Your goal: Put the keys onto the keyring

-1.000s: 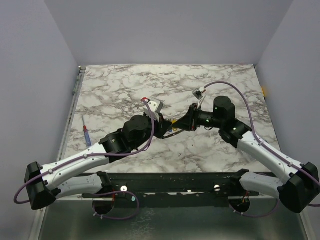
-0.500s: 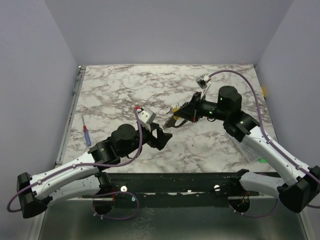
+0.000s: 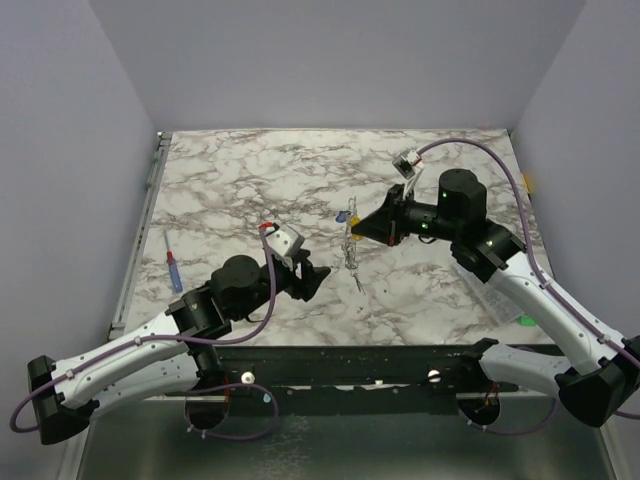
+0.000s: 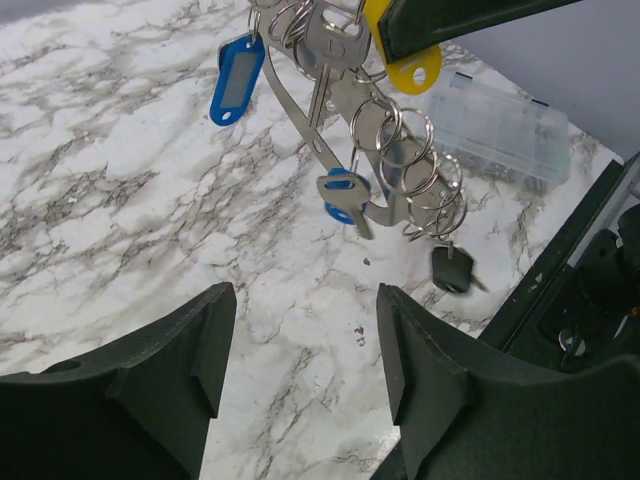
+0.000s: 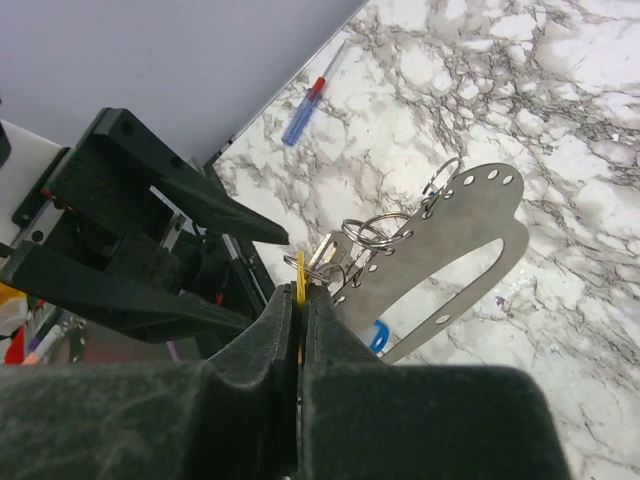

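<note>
A flat metal keyring holder (image 4: 372, 205) carrying several split rings (image 4: 420, 165) hangs in the air over the marble. My right gripper (image 5: 298, 292) is shut on its yellow tag (image 4: 408, 62). A blue tag (image 4: 236, 80), a silver key (image 4: 335, 40), a blue-headed key (image 4: 338, 190) and a black-headed key (image 4: 452, 270) hang from the rings. In the top view the bunch (image 3: 349, 245) dangles just left of the right gripper (image 3: 366, 228). My left gripper (image 3: 312, 278) stands open below and to the left of it, nothing between its fingers (image 4: 170, 380).
A thin red-and-blue stick (image 3: 173, 268) lies near the table's left edge. A clear plastic box (image 4: 500, 125) sits at the near right under the right arm. A small green thing (image 3: 522, 320) lies by the right edge.
The left gripper opened, let go and drew back toward the near left. The right gripper shut on the yellow tag and lifted the bunch, which now hangs free.
</note>
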Robot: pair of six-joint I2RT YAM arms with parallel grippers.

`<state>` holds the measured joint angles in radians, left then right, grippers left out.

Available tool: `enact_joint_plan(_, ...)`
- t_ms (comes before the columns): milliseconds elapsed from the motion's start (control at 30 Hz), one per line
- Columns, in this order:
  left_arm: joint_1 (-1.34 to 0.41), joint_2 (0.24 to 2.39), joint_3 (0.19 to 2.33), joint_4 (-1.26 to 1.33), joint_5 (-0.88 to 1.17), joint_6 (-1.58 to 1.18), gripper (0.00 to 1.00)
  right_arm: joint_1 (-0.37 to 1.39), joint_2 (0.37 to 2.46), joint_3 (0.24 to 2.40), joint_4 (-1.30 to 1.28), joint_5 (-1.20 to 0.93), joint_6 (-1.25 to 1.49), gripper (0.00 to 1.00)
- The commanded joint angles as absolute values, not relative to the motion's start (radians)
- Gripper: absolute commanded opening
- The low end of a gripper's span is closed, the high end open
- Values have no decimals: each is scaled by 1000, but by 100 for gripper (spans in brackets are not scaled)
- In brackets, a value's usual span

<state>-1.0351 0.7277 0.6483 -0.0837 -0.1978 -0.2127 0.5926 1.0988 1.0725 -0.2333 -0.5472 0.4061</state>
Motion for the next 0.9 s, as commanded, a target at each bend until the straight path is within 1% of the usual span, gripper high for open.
enact_joint_plan(0, -1036, 708, 707, -62, -141, -113, 60, 597, 1099, 1117, -315, -628, 295, 1)
enact_joint_plan(167, -1035, 707, 743, -79, -149, -68, 55, 597, 1113, 1134, -393, -734, 209, 1)
enact_joint_plan(267, -1036, 715, 734, -84, -180, -57, 55, 597, 1119, 1142, -412, -766, 195, 1)
enact_joint_plan(367, -1036, 728, 734, -113, -274, -78, 57, 597, 1143, 1145, -418, -743, 207, 1)
enact_joint_plan(433, -1036, 730, 752, -159, -336, -78, 61, 597, 1175, 1150, -430, -707, 223, 1)
enact_joint_plan(533, -1035, 720, 776, -239, -454, -69, 71, 597, 1238, 1153, -446, -644, 256, 1)
enact_joint_plan(633, -1036, 725, 792, -331, -573, -50, 77, 597, 1317, 1155, -437, -630, 295, 1)
enact_joint_plan(700, -1035, 728, 786, -378, -659, -43, 79, 597, 1369, 1154, -407, -654, 316, 1)
enact_joint_plan(867, -1035, 680, 740, -403, -739, -67, 81, 597, 1519, 1188, -292, -713, 375, 1)
